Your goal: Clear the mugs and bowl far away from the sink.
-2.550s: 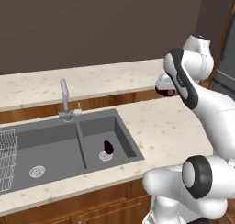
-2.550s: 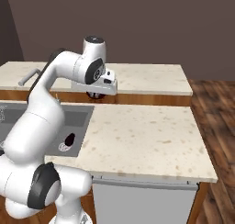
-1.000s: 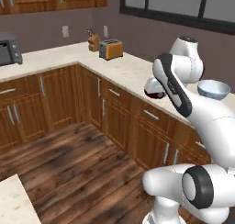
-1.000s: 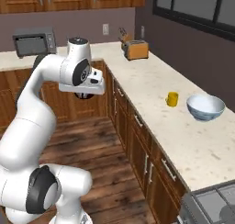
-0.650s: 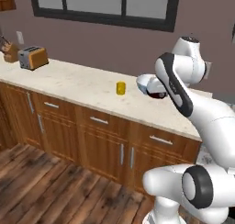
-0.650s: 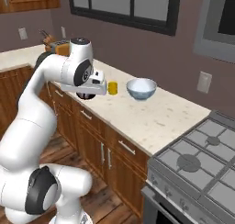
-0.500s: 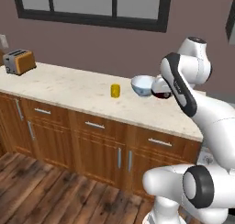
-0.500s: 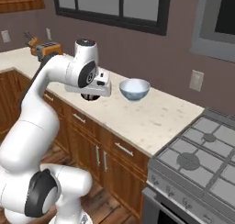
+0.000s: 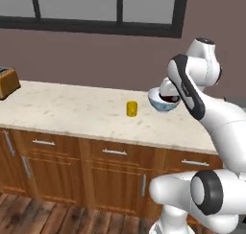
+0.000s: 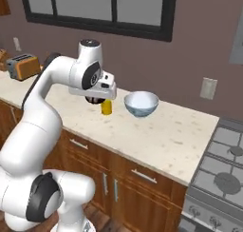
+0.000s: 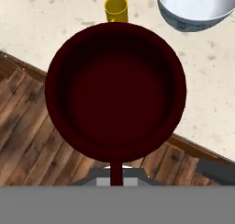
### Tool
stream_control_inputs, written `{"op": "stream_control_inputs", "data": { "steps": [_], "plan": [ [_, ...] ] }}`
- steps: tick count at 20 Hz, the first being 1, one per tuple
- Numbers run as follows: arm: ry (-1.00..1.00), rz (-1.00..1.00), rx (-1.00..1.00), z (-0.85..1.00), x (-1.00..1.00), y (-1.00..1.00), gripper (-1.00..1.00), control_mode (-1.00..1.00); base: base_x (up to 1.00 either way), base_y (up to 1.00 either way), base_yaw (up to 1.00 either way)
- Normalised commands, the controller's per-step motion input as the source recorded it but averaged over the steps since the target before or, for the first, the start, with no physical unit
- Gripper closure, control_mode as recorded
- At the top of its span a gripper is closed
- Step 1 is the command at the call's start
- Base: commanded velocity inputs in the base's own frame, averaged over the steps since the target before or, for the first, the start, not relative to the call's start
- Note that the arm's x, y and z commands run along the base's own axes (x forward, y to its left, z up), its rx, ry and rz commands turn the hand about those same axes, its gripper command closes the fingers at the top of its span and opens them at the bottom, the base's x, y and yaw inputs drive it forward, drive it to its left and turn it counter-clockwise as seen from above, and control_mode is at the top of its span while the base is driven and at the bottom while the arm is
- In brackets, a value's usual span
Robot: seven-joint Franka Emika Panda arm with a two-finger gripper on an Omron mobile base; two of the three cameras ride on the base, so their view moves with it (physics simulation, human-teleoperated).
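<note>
Carrying 1 maroon mug [image 11: 115,92] upright, pinched tight by the gripper [image 10: 97,100] above the counter's [image 10: 156,131] front edge, near the yellow mug [image 10: 107,107] and bowl [image 10: 141,104], likely for setting down beside them.

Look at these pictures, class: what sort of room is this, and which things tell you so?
A home kitchen, most likely: a speckled countertop over wooden drawers, a gas stove at its end and a toaster by the wall.
</note>
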Motion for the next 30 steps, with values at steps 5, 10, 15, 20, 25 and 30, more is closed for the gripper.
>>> {"op": "stream_control_inputs", "data": {
  "steps": [5, 10, 15, 20, 25, 30],
  "plan": [
    [0.0, 0.0, 0.0, 0.0, 0.0, 0.0, 1.0, 1.0, 0.42, 0.35, -0.75],
    [0.0, 0.0, 0.0, 0.0, 0.0, 0.0, 1.0, 1.0, 0.12, 0.0, -0.55],
    [0.0, 0.0, 0.0, 0.0, 0.0, 0.0, 1.0, 1.0, 0.55, 0.1, -0.25],
    [0.0, 0.0, 0.0, 0.0, 0.0, 0.0, 1.0, 1.0, 0.71, 0.0, -0.12],
    [0.0, 0.0, 0.0, 0.0, 0.0, 0.0, 1.0, 1.0, 0.76, -0.01, -0.1],
    [0.0, 0.0, 0.0, 0.0, 0.0, 0.0, 1.0, 1.0, 0.48, -0.01, -0.2]
  ]
}}
